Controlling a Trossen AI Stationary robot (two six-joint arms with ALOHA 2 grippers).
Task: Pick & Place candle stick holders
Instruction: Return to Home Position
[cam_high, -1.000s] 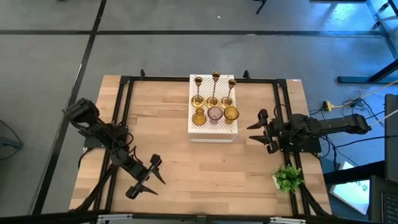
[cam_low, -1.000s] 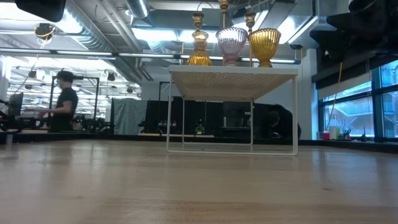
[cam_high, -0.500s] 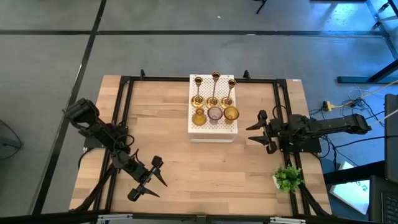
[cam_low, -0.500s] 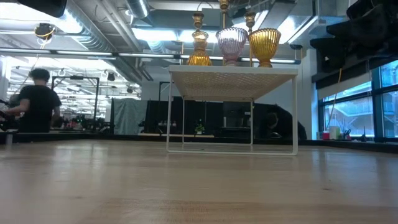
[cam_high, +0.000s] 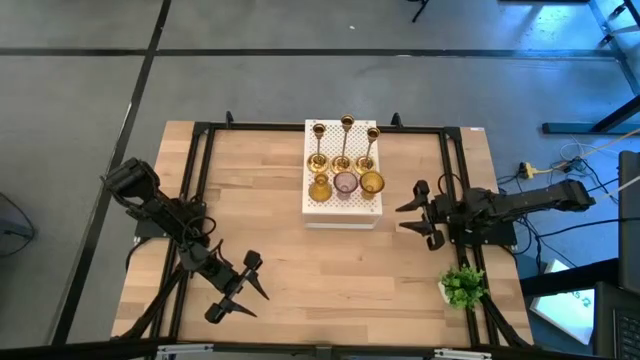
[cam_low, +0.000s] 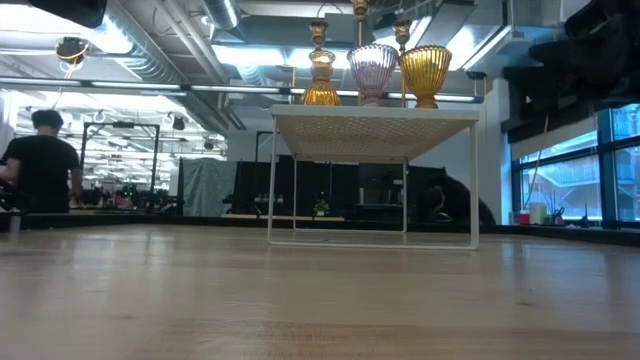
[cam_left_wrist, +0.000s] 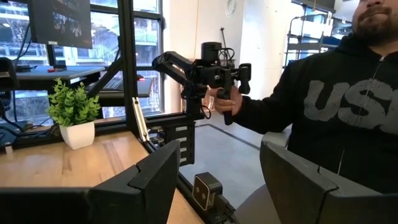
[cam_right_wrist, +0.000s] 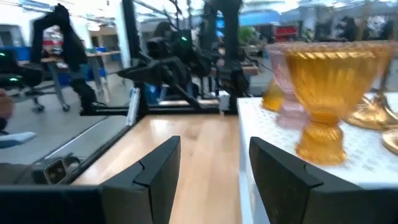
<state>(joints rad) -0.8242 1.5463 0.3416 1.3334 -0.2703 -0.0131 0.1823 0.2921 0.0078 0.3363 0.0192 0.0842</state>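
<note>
Six candle stick holders stand by their bases on top of a white perforated box (cam_high: 342, 208) at the table's far middle. Three brass ones (cam_high: 346, 145) form the back row. An amber glass one (cam_high: 320, 187), a pinkish one (cam_high: 345, 184) and another amber one (cam_high: 371, 182) form the front row. My right gripper (cam_high: 403, 216) hangs open just right of the box, level, pointing at it; the nearest amber holder (cam_right_wrist: 326, 93) looms beside its fingers (cam_right_wrist: 155, 168). My left gripper (cam_high: 243, 288) waits open near the table's front left.
A small green plant (cam_high: 462, 286) in a white pot stands at the front right. Black frame rails (cam_high: 200, 180) run along the table's sides. A person in a dark hoodie (cam_left_wrist: 348, 106) stands past the table's front edge. Bare wood (cam_high: 330, 270) lies between the box and the front edge.
</note>
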